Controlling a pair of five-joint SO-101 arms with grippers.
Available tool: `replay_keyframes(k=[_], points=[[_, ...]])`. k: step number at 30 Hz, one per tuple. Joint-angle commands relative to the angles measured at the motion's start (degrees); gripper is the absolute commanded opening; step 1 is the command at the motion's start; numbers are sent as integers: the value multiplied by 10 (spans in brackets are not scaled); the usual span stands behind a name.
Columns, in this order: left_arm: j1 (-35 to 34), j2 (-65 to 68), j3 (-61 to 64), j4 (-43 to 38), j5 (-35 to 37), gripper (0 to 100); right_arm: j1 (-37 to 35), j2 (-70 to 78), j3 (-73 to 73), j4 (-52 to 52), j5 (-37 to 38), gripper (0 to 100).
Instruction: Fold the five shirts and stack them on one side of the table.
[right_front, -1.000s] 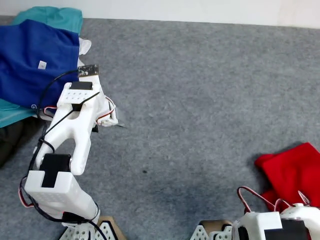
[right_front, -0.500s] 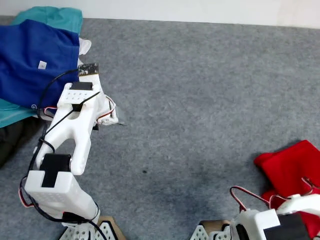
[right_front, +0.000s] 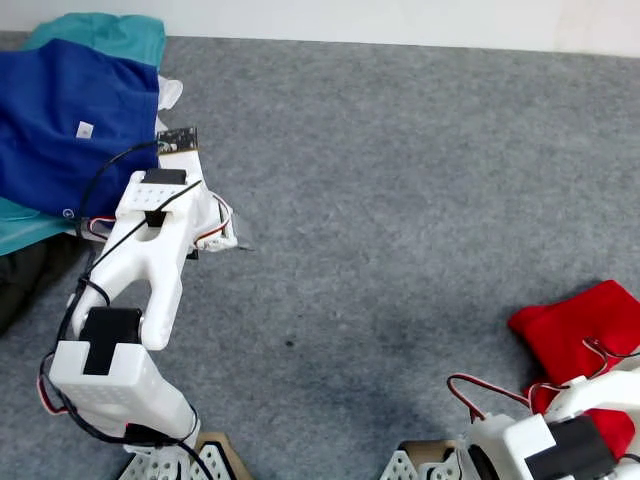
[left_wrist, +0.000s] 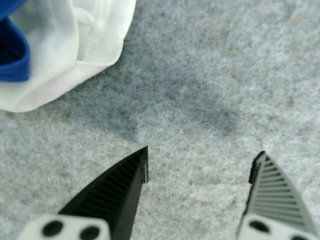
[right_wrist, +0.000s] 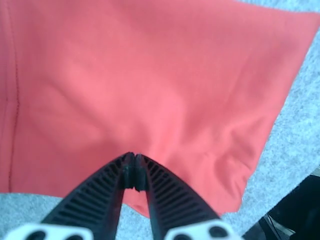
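Grey felt-like worktop (right_front: 400, 200) across the high view. At upper left of that frame, a pile of cloth: blue shirt (right_front: 70, 120) spread on top, teal shirt (right_front: 110, 35) under it and showing past its upper and lower edges, a corner of white shirt (right_front: 168, 93) poking out at the pile's right edge, and a dark garment (right_front: 25, 275) at the left edge below the pile.

Left arm (right_front: 150, 250) stretched up the left side of the high view, its front end just beside the pile's right edge. Left gripper (left_wrist: 202, 155) wide open over bare grey felt, nothing between its jaws; white shirt (left_wrist: 65, 45) near, at upper left of the wrist frame, not touched.

At lower right of the high view, red shirt (right_front: 585, 330) lying fairly flat against the frame's edge, well apart from the pile. Right arm (right_front: 560, 445) along the bottom right corner, partly over the red cloth. Right gripper (right_wrist: 134, 162) closed, tips together above the red shirt (right_wrist: 150, 75), nothing between them.
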Motion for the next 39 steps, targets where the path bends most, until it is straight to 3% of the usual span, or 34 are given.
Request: replay_keyframes(k=[1,8,13,18,22,26,30,39], points=[[15,-3,-4,-9,-6,326,-38,-21,-7,3,6,5],[12,-8,-6,-6,-4,326,-194,-25,-10,65,-84,5],[-9,-19,-13,-7,-3,328,-313,-115,2,86,-157,5],[-12,-58,8,-6,-7,326,-431,-239,42,65,-228,5],[-45,-91,19,-7,-15,325,-524,-284,95,-22,-282,9],[-110,-123,11,-5,-15,305,-599,-251,121,-107,-303,10],[-172,-137,-10,-4,-18,200,-643,-180,96,-130,-302,10],[-273,-140,-73,11,-138,176,-711,-7,-51,-132,-279,10]])
